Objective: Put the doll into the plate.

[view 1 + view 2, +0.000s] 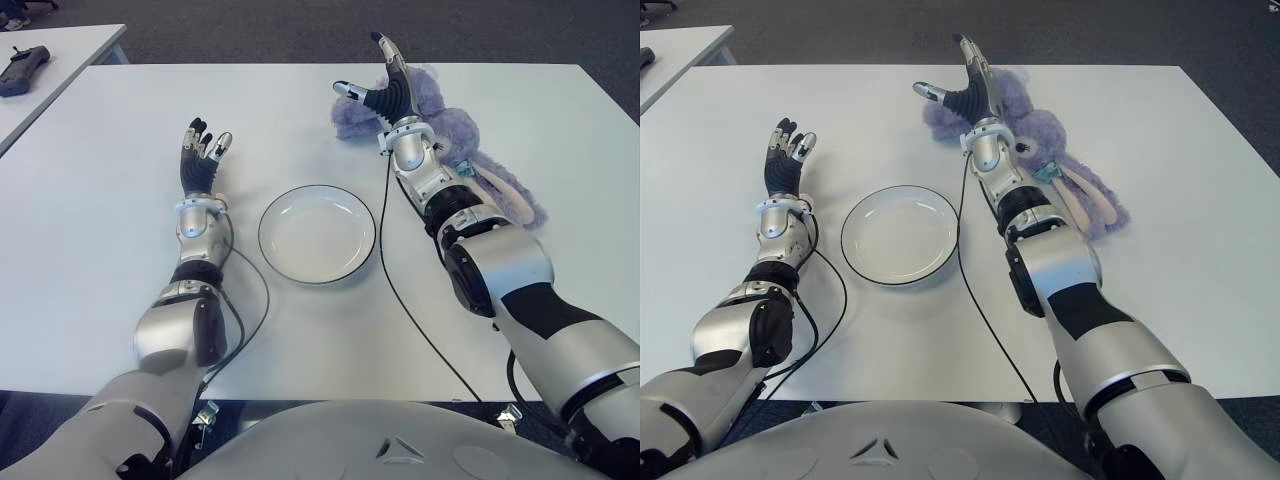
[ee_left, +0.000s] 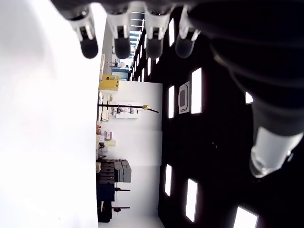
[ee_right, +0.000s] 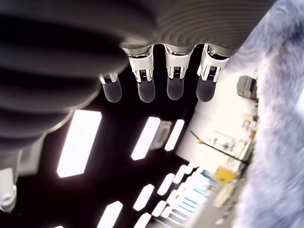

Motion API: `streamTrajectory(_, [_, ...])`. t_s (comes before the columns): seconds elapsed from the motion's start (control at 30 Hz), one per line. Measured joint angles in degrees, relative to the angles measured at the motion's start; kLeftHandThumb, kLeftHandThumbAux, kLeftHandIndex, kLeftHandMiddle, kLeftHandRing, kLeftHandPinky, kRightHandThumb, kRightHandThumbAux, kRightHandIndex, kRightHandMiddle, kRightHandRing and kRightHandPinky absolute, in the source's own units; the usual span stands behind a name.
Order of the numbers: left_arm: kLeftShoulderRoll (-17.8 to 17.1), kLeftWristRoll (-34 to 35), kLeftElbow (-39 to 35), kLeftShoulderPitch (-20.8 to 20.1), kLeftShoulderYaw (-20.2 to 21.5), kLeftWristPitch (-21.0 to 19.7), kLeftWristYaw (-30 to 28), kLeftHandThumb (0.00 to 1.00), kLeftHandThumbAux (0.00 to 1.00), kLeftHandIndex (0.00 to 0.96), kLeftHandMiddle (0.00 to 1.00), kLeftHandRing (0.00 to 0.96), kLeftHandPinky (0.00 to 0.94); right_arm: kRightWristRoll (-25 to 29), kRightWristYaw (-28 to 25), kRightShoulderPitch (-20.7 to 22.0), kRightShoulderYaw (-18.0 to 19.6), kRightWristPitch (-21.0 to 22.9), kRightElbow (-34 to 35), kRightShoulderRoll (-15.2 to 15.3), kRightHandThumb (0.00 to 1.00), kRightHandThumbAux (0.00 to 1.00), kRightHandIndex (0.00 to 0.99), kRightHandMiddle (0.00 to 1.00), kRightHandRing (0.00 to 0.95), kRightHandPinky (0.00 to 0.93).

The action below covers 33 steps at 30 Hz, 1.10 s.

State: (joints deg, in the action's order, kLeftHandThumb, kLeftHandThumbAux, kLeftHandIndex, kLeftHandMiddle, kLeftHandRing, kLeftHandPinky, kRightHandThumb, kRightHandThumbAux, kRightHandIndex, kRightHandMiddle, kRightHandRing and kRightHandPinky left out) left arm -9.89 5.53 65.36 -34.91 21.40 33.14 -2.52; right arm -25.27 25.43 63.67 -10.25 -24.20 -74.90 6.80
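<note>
A purple plush doll [image 1: 452, 130] with long pink-lined ears lies on the white table [image 1: 100, 220], right of the middle and toward the far side. My right hand [image 1: 378, 80] is raised palm facing left above the doll, fingers spread and holding nothing; purple fur [image 3: 280, 123] fills one edge of the right wrist view. A white plate [image 1: 317, 233] with a dark rim sits bare at the table's middle, nearer than the doll. Left of the plate my left hand [image 1: 202, 150] is lifted palm facing right, fingers open and holding nothing.
A second white table [image 1: 60, 50] stands at the far left with a dark handheld device [image 1: 22, 68] on it. Black cables [image 1: 395, 290] run along both forearms over the table. Dark floor lies beyond the table's far edge.
</note>
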Motion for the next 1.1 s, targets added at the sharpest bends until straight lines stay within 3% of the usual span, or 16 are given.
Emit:
streamTrajectory(0.4, [0.00, -0.01, 0.01, 0.00, -0.01, -0.56, 0.00, 0.000, 0.600, 0.003, 0.041, 0.022, 0.019, -7.14, 1.45, 1.57, -7.14, 6.15, -1.15, 3.91, 0.005, 0.517, 0.000, 0.000, 0.000, 0.000])
streamTrajectory(1.1, [0.00, 0.07, 0.01, -0.04, 0.26, -0.98, -0.16, 0.000, 0.603, 0.011, 0.047, 0.028, 0.026, -16.32, 0.44, 3.32, -16.80, 12.43, -2.59, 9.68, 0.039, 0.561, 0.007, 0.000, 0.000, 0.000])
